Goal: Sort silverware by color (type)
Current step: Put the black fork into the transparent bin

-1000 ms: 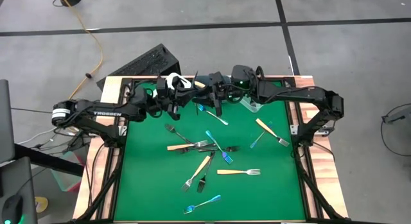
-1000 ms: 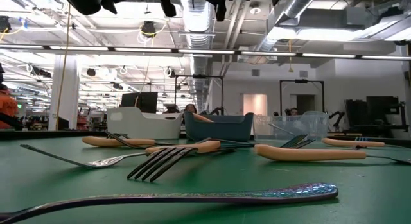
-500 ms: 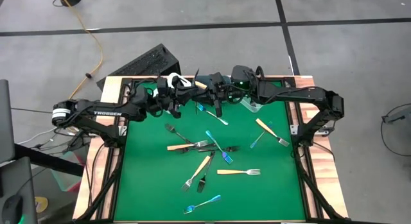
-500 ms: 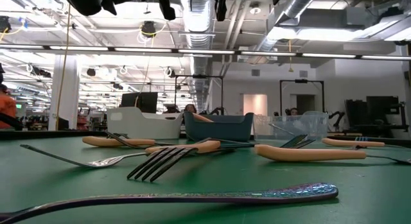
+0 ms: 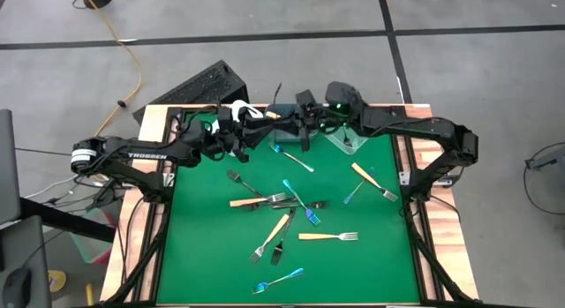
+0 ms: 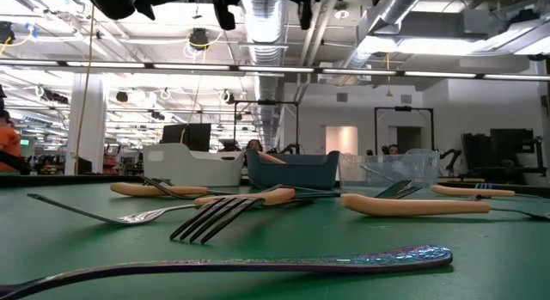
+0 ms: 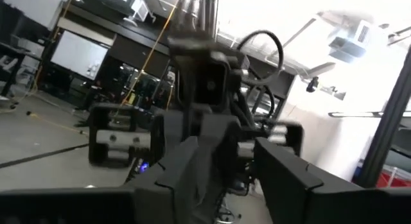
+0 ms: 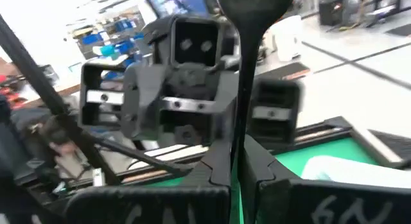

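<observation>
Fingers of the right gripper (image 8: 236, 161) pinch a black-handled utensil (image 8: 247, 51), its long axis upright, high over the grey-blue bin (image 5: 284, 121). Left gripper (image 5: 237, 140) faces it nearby; it is partly open.

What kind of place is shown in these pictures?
Most likely a large robotics lab or workshop. The low view shows exposed ceiling ducts and rows of monitors in an open hall, and the high view shows a green work table on a bare concrete floor with cables.
</observation>
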### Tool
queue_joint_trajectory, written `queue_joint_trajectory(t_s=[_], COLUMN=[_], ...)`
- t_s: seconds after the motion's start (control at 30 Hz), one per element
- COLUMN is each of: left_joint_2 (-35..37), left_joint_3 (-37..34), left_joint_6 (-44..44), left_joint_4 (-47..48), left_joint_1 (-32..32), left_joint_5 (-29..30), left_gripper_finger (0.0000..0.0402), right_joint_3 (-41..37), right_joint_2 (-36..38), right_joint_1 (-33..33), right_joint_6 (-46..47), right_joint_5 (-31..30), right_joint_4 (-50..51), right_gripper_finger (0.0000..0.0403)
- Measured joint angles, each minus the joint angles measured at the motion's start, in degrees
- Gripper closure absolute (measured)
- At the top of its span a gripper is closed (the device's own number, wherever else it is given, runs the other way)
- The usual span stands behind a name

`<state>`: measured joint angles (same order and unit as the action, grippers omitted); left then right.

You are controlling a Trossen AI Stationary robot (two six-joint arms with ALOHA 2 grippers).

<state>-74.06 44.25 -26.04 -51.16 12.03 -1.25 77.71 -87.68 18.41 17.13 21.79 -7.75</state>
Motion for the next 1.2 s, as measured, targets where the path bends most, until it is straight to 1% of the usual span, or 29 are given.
queue_joint_trajectory(t_s=[0.13, 0.2, 0.33, 0.5, 0.7, 0.97, 1.03, 1.2], left_joint_2=[-0.1, -0.1, -0.1, -0.1, -0.1, -0.1, -0.1, -0.1], left_joint_3=[0.0, -0.1, -0.1, -0.1, -0.1, -0.1, -0.1, -0.1], left_joint_6=[-0.2, -0.2, -0.2, -1.3, -4.8, -6.5, -6.6, -8.5], left_joint_4=[1.5, 2.9, 4.7, 8.4, 14.1, 18.3, 18.5, 20.1], left_joint_1=[0.0, -0.1, 0.0, 0.0, 0.0, 0.0, 0.0, 0.0], left_joint_5=[-0.4, -0.7, -0.2, -0.2, 0.0, 0.5, 1.5, 4.1], left_gripper_finger=[0.0243, 0.0240, 0.0240, 0.0239, 0.0239, 0.0239, 0.0239, 0.0239], right_joint_3=[0.1, 0.3, 0.2, 0.2, 0.2, 0.2, 0.2, 0.1], right_joint_2=[2.6, 3.9, 6.3, 9.3, 10.0, 10.0, 10.0, 8.9], right_joint_1=[3.0, 4.5, 7.4, 11.9, 15.4, 17.9, 18.4, 18.7], right_joint_6=[-0.5, -0.5, -1.9, -3.8, -8.2, -12.4, -14.1, -16.2], right_joint_5=[-0.6, -0.7, -1.1, -2.6, -4.9, -10.6, -12.4, -19.2], right_joint_4=[3.0, 3.8, 8.9, 18.5, 30.7, 42.5, 45.9, 52.9], right_gripper_finger=[0.0388, 0.0388, 0.0388, 0.0388, 0.0388, 0.0388, 0.0388, 0.0388])
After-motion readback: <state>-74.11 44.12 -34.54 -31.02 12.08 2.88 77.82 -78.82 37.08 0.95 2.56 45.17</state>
